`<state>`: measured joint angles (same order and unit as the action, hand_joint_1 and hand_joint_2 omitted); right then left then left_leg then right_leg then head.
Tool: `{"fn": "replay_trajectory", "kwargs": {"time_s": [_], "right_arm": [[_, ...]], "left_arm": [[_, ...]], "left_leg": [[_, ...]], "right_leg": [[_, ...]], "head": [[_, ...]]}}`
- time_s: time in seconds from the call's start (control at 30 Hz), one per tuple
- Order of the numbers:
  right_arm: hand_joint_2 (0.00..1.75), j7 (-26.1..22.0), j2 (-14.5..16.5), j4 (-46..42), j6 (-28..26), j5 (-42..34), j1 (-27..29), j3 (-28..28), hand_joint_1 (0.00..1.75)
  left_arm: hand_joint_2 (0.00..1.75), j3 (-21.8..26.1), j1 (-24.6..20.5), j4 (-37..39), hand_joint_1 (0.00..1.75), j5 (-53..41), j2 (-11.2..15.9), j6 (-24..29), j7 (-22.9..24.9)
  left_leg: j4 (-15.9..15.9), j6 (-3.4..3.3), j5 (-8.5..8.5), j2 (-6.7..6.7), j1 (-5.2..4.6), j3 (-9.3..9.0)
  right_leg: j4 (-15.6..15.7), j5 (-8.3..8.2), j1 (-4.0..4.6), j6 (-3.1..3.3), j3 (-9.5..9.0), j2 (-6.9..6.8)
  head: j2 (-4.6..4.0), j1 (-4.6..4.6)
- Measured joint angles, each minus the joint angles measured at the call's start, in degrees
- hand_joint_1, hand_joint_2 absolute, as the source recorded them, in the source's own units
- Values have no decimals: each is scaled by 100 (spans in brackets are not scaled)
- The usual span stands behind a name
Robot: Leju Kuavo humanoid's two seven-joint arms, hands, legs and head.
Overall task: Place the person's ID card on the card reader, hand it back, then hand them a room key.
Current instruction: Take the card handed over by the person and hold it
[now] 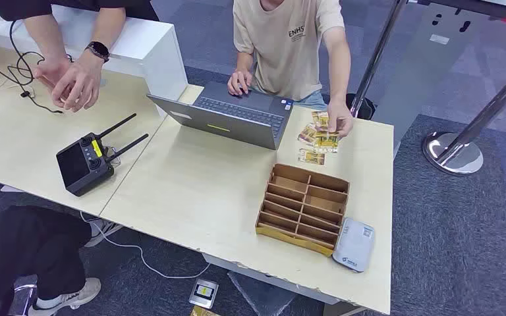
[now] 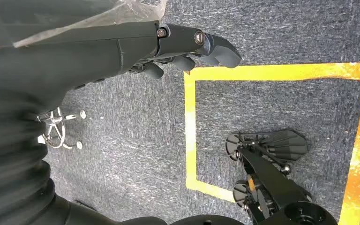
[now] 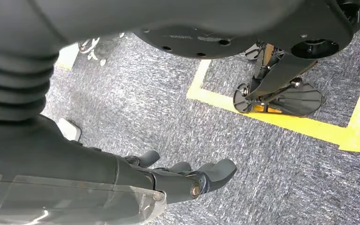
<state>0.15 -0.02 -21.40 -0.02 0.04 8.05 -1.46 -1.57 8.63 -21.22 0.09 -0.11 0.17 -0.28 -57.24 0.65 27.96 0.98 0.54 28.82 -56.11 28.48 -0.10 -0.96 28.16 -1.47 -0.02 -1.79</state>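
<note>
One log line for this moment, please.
left hand: hanging, empty | right hand: hanging, empty | person's hand: on cards | card reader: bare

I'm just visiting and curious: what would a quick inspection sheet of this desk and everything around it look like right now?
Surface: pale wooden table, two tops pushed together.
Job's things: grey card reader at the near right corner, beside a cardboard divider box whose compartments look empty; gold cards spread near the laptop, a person's hand on them.
Clutter: open laptop; black remote controller with two antennas.
Hands: left hand and right hand hang over the carpet, holding nothing, fingers loosely curled.
Cables: black cable by a second person's hands; white cable on the floor.
Surroundings: grey carpet with yellow tape; chrome barrier posts.
</note>
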Motion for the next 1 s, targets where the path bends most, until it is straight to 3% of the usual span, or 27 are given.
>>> {"fn": "replay_trajectory", "kwargs": {"time_s": [0.17, 0.4, 0.43, 0.53, 0.57, 1.0], "right_arm": [[175, 0, -1, 1, -17, -98, -16, 37, 0], [175, 49, -32, 17, -229, -872, -183, 381, 0], [131, 57, -39, 24, -269, -1013, -211, 426, 0], [0, 81, -67, 48, -396, -1440, -293, 569, 0], [0, 86, -78, 58, -438, -1582, -321, 621, 0], [0, 42, -303, 280, -979, -3473, -707, 1215, 0]], "left_arm": [[175, -18, -21, 0, 0, 75, -1, 40, 10], [175, -348, -213, 8, 0, 652, -7, 390, 189], [175, -408, -243, 11, 0, 753, -8, 454, 219], [44, -597, -332, 28, 0, 1055, -9, 647, 301], [0, -668, -363, 37, 0, 1156, -9, 708, 326], [0, -1742, -766, 234, 0, 2342, 11, 1472, 610]], "left_leg": [[0, 0, 0, 0, 0, 0], [0, 1, -2, 0, 0, -2], [0, 1, -2, 0, 0, -3], [0, 1, -2, 0, 0, -4], [0, 1, -2, 0, 0, -4], [-1, 1, -2, 0, 0, -6]], "right_leg": [[0, 0, 0, 0, 0, 0], [0, -3, 0, 1, -4, 0], [0, -4, 0, 0, -5, 0], [0, -4, 0, 0, -5, 0], [0, -4, 0, 0, -5, 0], [0, -5, -1, 0, -8, 0]], "head": [[0, 0], [0, -1], [0, 0], [0, -1], [0, -1], [0, -1]]}}
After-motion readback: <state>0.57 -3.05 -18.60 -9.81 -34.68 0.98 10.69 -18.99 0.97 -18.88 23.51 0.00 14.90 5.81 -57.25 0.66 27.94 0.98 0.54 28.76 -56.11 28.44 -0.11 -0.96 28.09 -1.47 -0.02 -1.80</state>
